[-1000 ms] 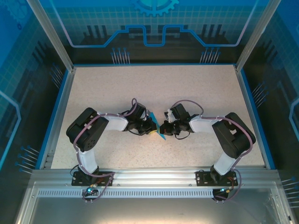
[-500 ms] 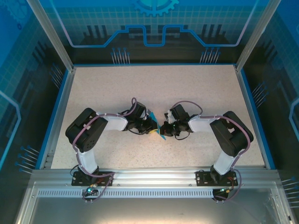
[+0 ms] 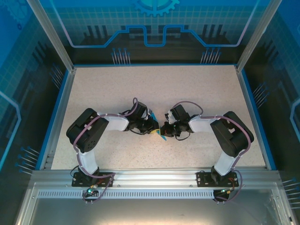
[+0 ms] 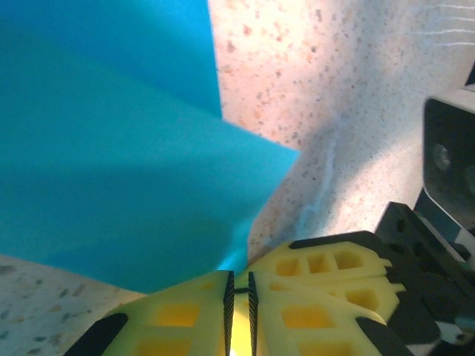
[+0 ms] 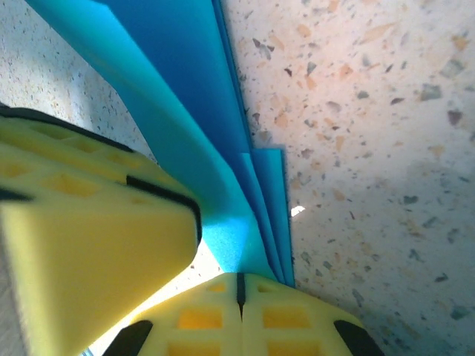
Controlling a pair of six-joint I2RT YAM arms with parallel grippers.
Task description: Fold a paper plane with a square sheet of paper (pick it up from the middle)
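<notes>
The teal-blue sheet of paper (image 3: 161, 137) is folded into stacked layers and stands on edge between the two grippers at the table's middle. My right gripper (image 5: 239, 278) is shut on the lower end of the folded paper (image 5: 185, 96), whose layers fan up out of the jaws. My left gripper (image 4: 237, 274) has its pads a narrow gap apart, with a corner of the paper (image 4: 126, 163) ending just at the fingertips. In the top view the left gripper (image 3: 153, 127) and the right gripper (image 3: 164, 130) nearly touch. One left finger (image 5: 89, 245) lies beside the paper's flap.
The speckled table (image 3: 154, 89) is bounded by a blue rim (image 3: 63, 112) and a metal rail at the near edge. The right gripper's yellow fingers (image 4: 334, 267) crowd close beside the left ones.
The left jaws have parted a little. The right arm has crept slightly left, and less of the paper shows between the grippers from above.
</notes>
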